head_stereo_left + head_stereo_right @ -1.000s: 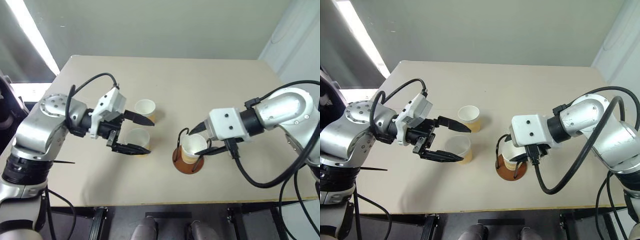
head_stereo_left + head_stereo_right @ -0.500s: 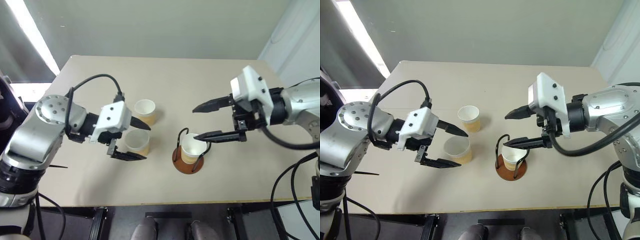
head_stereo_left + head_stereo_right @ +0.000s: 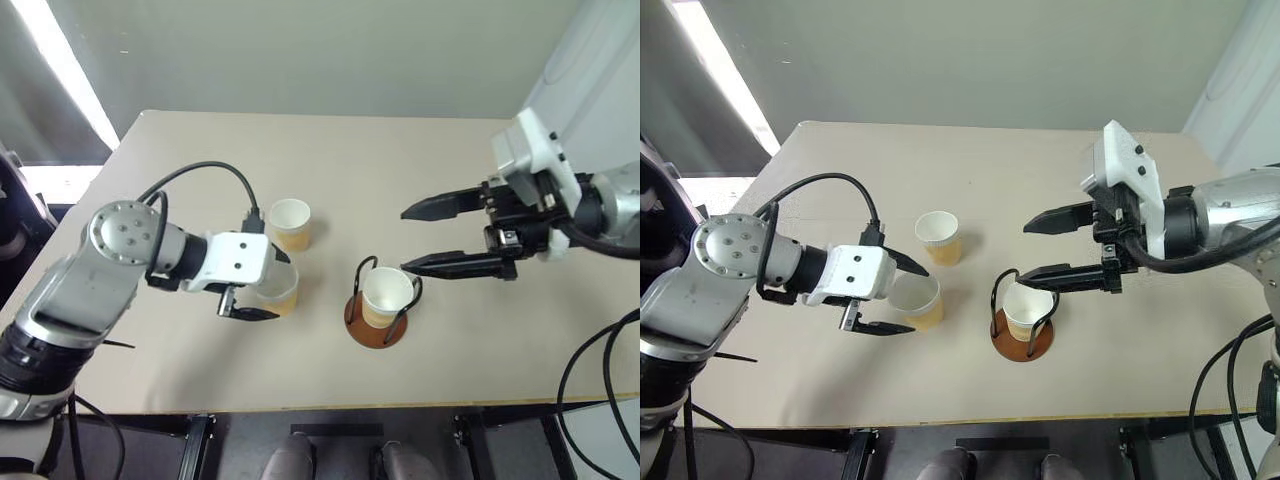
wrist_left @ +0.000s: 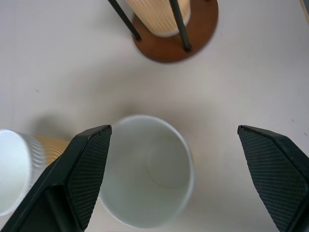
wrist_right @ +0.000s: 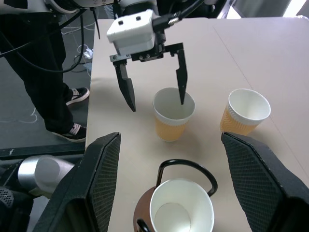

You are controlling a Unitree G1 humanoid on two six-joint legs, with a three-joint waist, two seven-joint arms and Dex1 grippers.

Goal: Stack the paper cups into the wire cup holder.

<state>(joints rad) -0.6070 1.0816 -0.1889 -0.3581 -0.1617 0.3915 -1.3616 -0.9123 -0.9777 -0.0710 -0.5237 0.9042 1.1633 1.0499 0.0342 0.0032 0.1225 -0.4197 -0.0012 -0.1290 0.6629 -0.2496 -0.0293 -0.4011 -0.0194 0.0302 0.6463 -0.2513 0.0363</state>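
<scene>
The wire cup holder (image 3: 378, 325) stands near the table's front edge, and one paper cup (image 3: 387, 296) sits upright inside its black loops. Left of it stand two more paper cups: a near one (image 3: 275, 285) and a far one (image 3: 290, 222). My left gripper (image 3: 280, 287) is open, its fingers straddling the near cup without closing on it. In the left wrist view that cup (image 4: 147, 176) lies between the fingers (image 4: 82, 169), closer to one of them. My right gripper (image 3: 405, 240) hangs open and empty above and to the right of the holder.
All of this rests on a beige table (image 3: 400, 150) whose front edge runs just below the holder. In the right wrist view, a person's legs and shoes (image 5: 72, 130) stand on the floor beside the table's left side.
My right gripper has lifted away from the holder, up and to the right, leaving the cup inside. My left gripper has rolled and sunk over the near cup.
</scene>
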